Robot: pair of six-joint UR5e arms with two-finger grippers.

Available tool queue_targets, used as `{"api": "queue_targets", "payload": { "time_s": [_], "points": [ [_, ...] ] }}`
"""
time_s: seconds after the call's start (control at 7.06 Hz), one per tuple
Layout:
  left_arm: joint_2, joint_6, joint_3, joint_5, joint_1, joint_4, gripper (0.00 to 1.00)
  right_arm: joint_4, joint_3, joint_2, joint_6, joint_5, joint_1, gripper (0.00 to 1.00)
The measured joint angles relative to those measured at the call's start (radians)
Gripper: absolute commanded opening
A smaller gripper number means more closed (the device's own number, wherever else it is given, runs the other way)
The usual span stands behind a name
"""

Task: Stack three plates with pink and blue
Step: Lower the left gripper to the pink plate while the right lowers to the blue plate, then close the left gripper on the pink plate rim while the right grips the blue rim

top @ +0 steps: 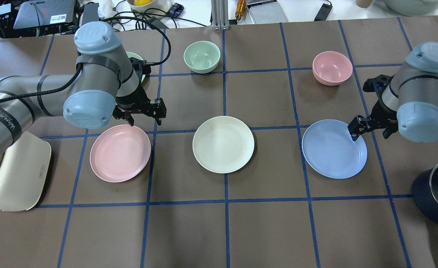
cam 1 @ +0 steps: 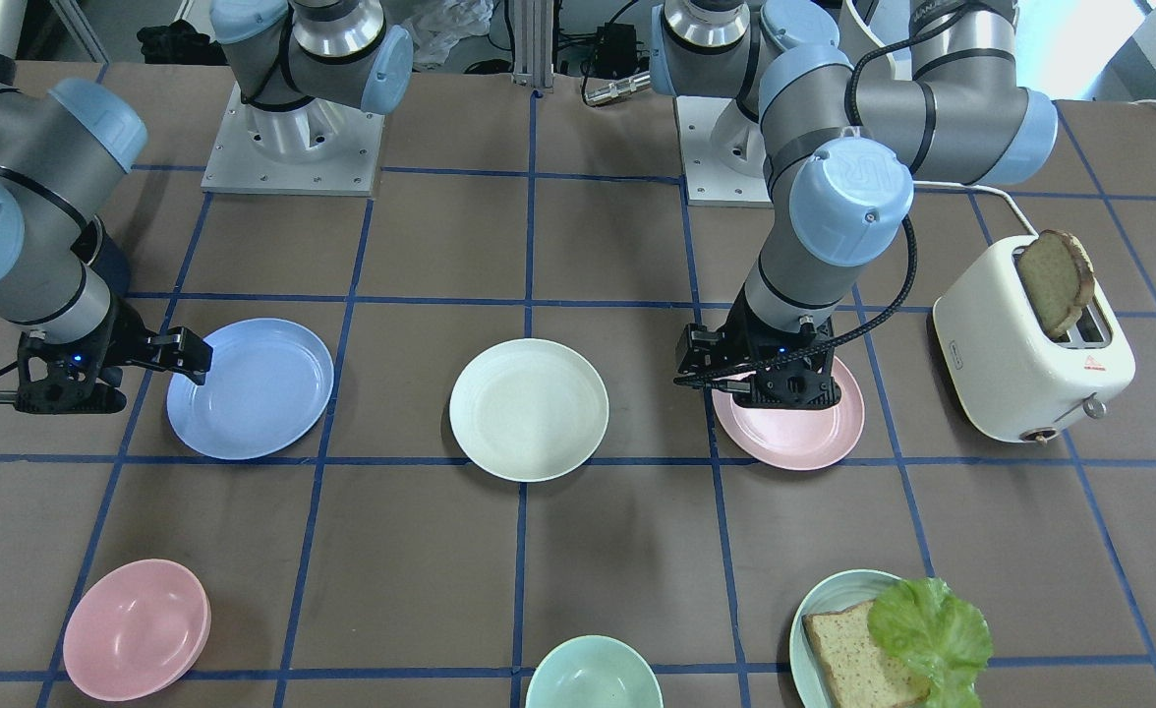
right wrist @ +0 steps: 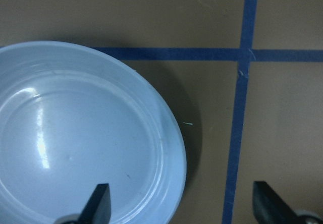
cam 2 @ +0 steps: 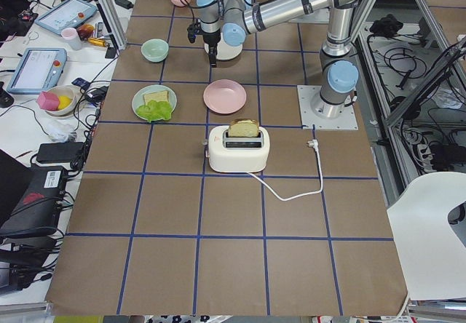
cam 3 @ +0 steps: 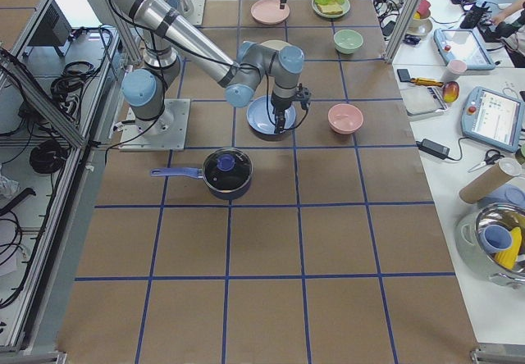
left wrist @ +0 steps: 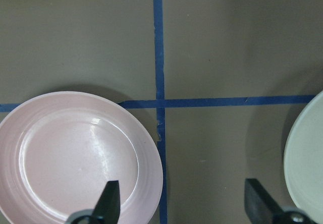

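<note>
Bench [top: 263, 230] on my screens is brown, gridded with blue tape, and it carries everything. Next in size, the left arm [top: 36, 100] reaches out past the toaster [top: 18, 175], which has a slice of bread [cam 1: 1055, 280] standing in its slot; the right arm [top: 424, 108] comes in from the other side.

I see the three plates lying flat in one row, each apart from its neighbour: pink plate [top: 120, 152] on the robot's left, cream plate [top: 223, 144] in the middle, blue plate [top: 333, 149] on the right.

The left claw [top: 145, 118] points down with its jaws wide apart, straddling the pink plate's rim on the cream-plate side: one finger over the plate, one over bare bench. The right claw [top: 370, 130] is likewise spread across the blue plate's outer rim. Neither touches its plate.
</note>
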Motion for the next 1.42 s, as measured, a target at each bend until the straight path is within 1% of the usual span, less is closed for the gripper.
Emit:
{"api": "queue_targets", "payload": {
  "time_s": [0.14, 0.28, 0.42, 0.57, 0.99, 1.13, 1.27, 1.42],
  "points": [
    [-0.012, -0.009, -0.037, 0.006, -0.001, 0.055, 0.68, -0.002, 0.012, 0.011, 0.0, 0.01, -0.037, 1.0],
    [-0.017, -0.017, -0.066, 0.011, -0.001, 0.087, 0.66, -0.003, 0.016, 0.025, 0.001, 0.052, -0.059, 1.0],
    [-0.022, -0.026, -0.086, 0.02, 0.0, 0.1, 0.61, -0.007, 0.017, 0.038, 0.001, 0.105, -0.069, 1.0],
    [-0.03, -0.034, -0.096, 0.038, 0.0, 0.104, 0.53, -0.014, 0.017, 0.051, 0.001, 0.132, -0.074, 1.0],
    [-0.061, -0.048, -0.103, 0.063, 0.0, 0.105, 0.53, -0.023, 0.017, 0.075, -0.001, 0.151, -0.082, 0.99],
    [-0.069, -0.049, -0.103, 0.063, 0.001, 0.104, 0.52, -0.028, 0.017, 0.08, 0.0, 0.152, -0.084, 0.95],
    [-0.079, -0.047, -0.103, 0.062, 0.001, 0.103, 0.45, -0.039, 0.016, 0.087, 0.001, 0.152, -0.085, 0.8],
    [-0.088, -0.045, -0.103, 0.061, 0.002, 0.102, 0.45, -0.055, 0.016, 0.091, 0.002, 0.153, -0.085, 0.5]
  ]
}}
